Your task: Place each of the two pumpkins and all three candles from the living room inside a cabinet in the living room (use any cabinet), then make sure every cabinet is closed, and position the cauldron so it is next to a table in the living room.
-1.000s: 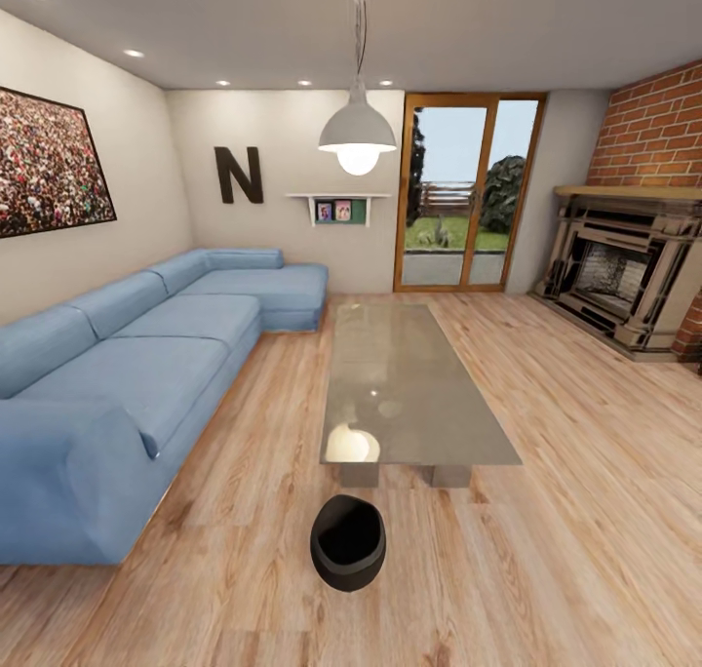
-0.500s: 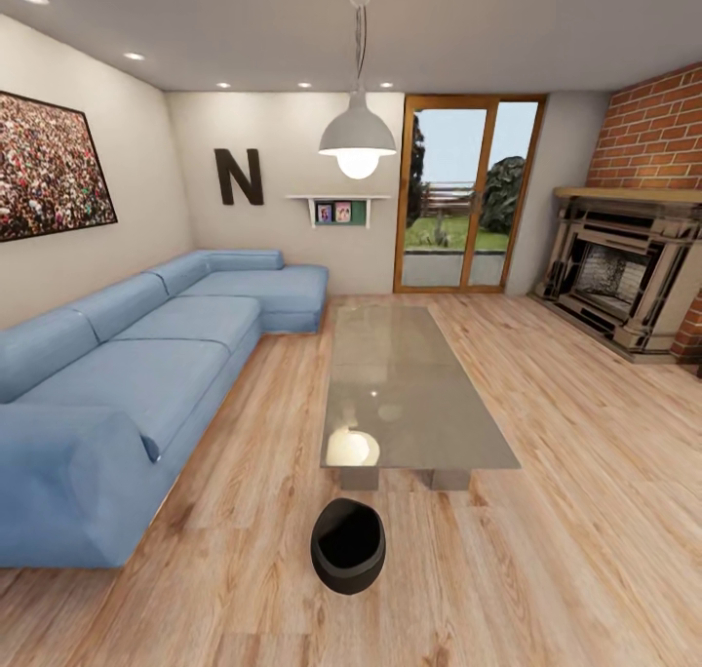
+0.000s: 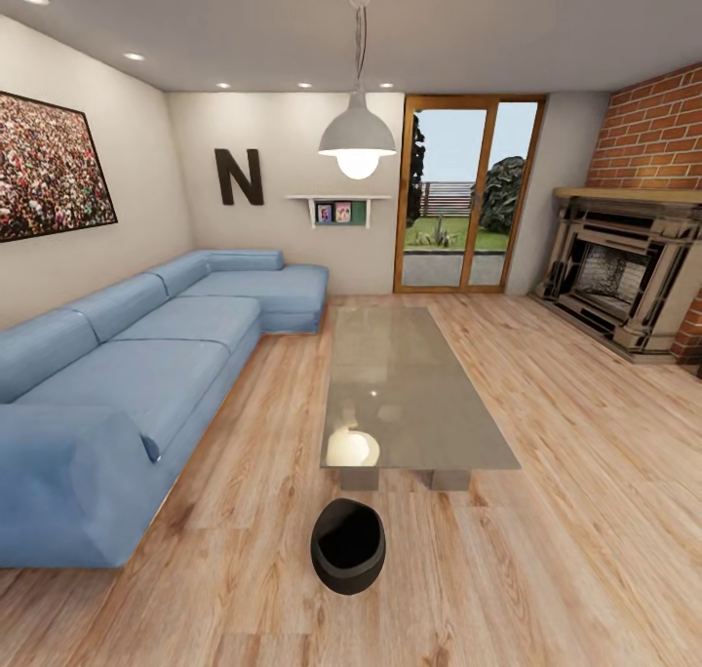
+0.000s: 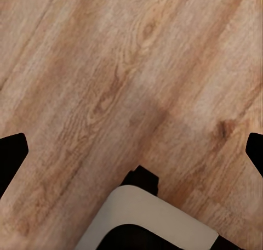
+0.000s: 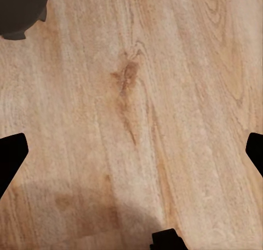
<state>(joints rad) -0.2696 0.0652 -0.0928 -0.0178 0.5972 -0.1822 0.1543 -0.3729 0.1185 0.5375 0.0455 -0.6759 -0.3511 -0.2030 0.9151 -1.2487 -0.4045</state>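
The black cauldron (image 3: 348, 544) stands upright on the wooden floor, a short gap in front of the near end of the glass-topped table (image 3: 405, 394). Neither gripper touches it. My left gripper (image 4: 131, 151) hangs open over bare floor planks, its two dark fingertips (image 4: 12, 157) far apart with nothing between them. My right gripper (image 5: 131, 154) is open in the same way above the floor. A dark rounded edge (image 5: 19, 11) sits in a corner of the right wrist view; I cannot tell what it is. The pumpkins, candles and cabinet are out of view.
A long blue corner sofa (image 3: 136, 374) runs along the left wall. A stone fireplace (image 3: 624, 277) stands at the right under brick. Glass doors (image 3: 468, 194) are at the back. Open floor lies on both sides of the table. Part of my white base (image 4: 148, 217) shows.
The head view has shifted down a touch, so the camera moved slightly. The cauldron and table stay where they were.
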